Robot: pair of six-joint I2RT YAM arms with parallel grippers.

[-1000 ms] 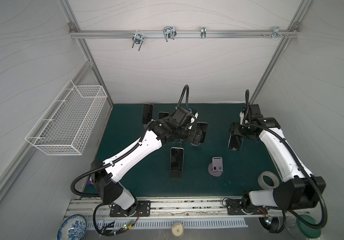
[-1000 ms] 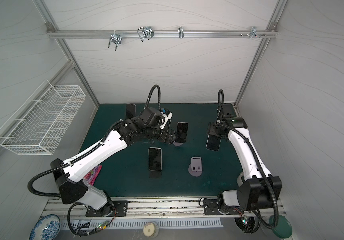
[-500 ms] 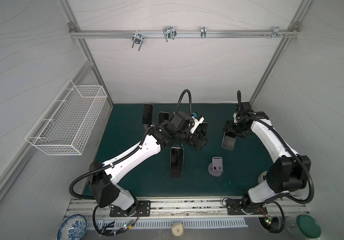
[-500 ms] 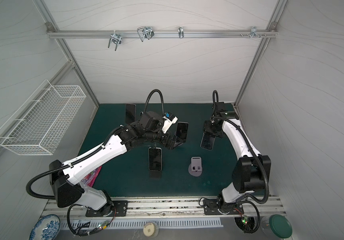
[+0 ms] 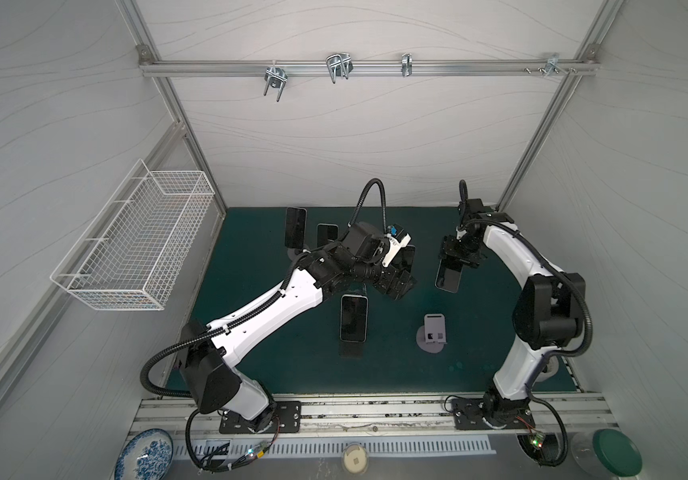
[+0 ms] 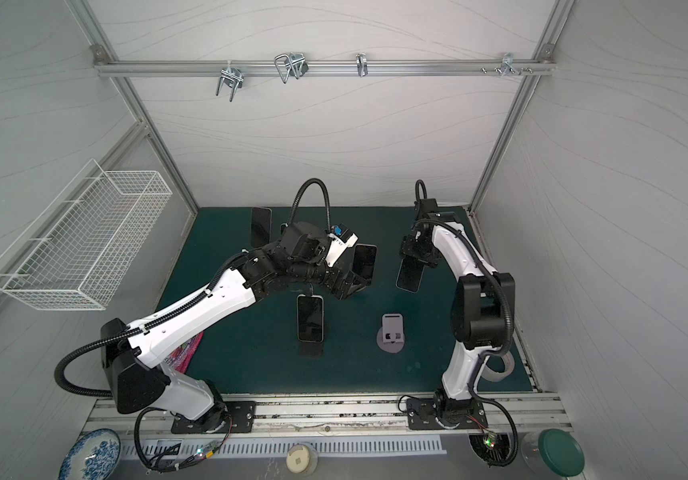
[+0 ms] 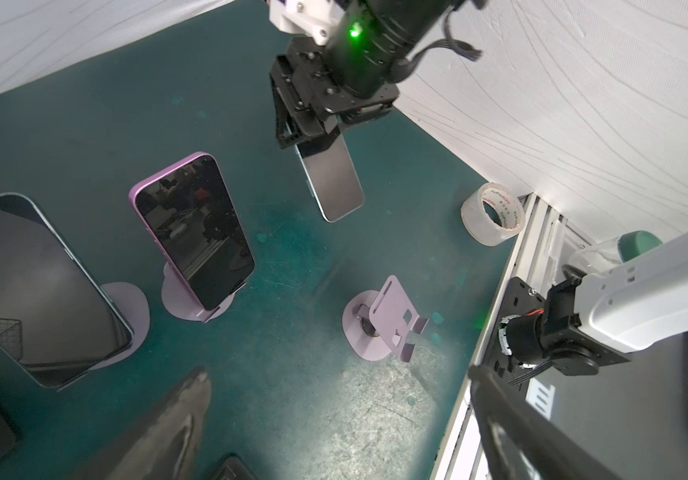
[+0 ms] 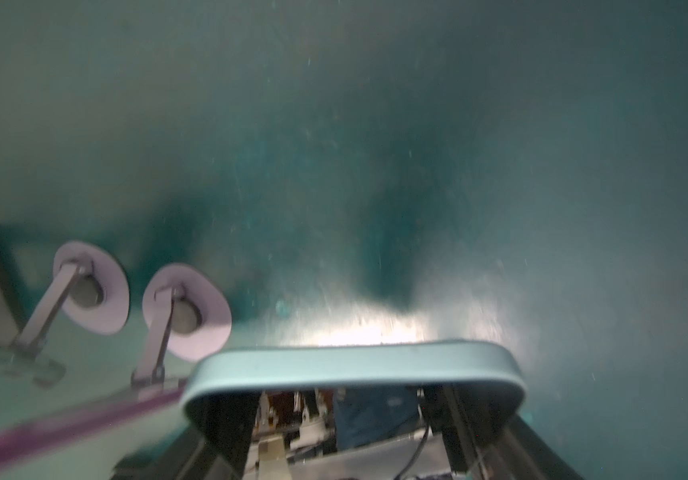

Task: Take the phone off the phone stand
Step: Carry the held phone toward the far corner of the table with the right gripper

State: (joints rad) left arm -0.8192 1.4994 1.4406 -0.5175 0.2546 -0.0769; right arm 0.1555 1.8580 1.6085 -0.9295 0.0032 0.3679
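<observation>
My right gripper [image 5: 457, 262] is shut on the top of a phone [image 5: 448, 277] with a pale blue edge, which hangs upright above the green mat, clear of every stand. In the right wrist view the phone [image 8: 355, 368] spans the gap between the jaws. An empty lilac phone stand [image 5: 433, 333] sits in front of it, also seen in the left wrist view as the phone stand [image 7: 388, 324]. My left gripper [image 5: 397, 286] is open and empty, low beside a dark phone [image 6: 365, 259] leaning on its own stand. Its fingers [image 7: 176, 419] stand wide apart over bare mat.
A purple phone [image 7: 192, 232] and a blue phone [image 7: 30, 286] lean on lilac stands. Two more phones [image 5: 295, 226] stand at the back left. A tape roll [image 7: 492, 214] lies by the right rail. A wire basket [image 5: 138, 241] hangs on the left wall.
The right arm carried the held phone a little leftward while its elbow folded up. The left gripper opened wider and dipped slightly toward the mat.
</observation>
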